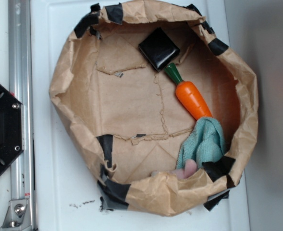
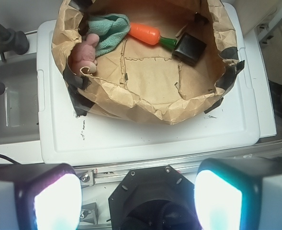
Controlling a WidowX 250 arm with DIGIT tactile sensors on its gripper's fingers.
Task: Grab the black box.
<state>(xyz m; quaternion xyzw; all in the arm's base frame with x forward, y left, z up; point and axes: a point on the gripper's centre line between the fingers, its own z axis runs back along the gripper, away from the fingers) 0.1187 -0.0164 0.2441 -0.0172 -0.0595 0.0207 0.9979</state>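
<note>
The black box [image 1: 159, 48] lies flat inside the brown paper bag [image 1: 74, 82], near its far rim, touching the green top of the toy carrot [image 1: 191, 97]. In the wrist view the black box [image 2: 190, 49] sits at the upper right of the bag [image 2: 145, 103], beside the carrot [image 2: 145, 33]. My gripper [image 2: 137, 199] hangs well back from the bag, above the black octagonal plate [image 2: 152, 189], open, with nothing between its two glowing fingers [image 2: 57, 201]. The gripper does not show in the exterior view.
A teal cloth [image 1: 203, 142] and a pink toy [image 1: 185, 170] lie in the bag's corner by the carrot. The bag stands on a white tray [image 2: 145, 139]. A metal rail [image 1: 20, 120] and the black octagonal plate [image 1: 2, 130] lie to the side. A sink [image 2: 11, 105] is at left in the wrist view.
</note>
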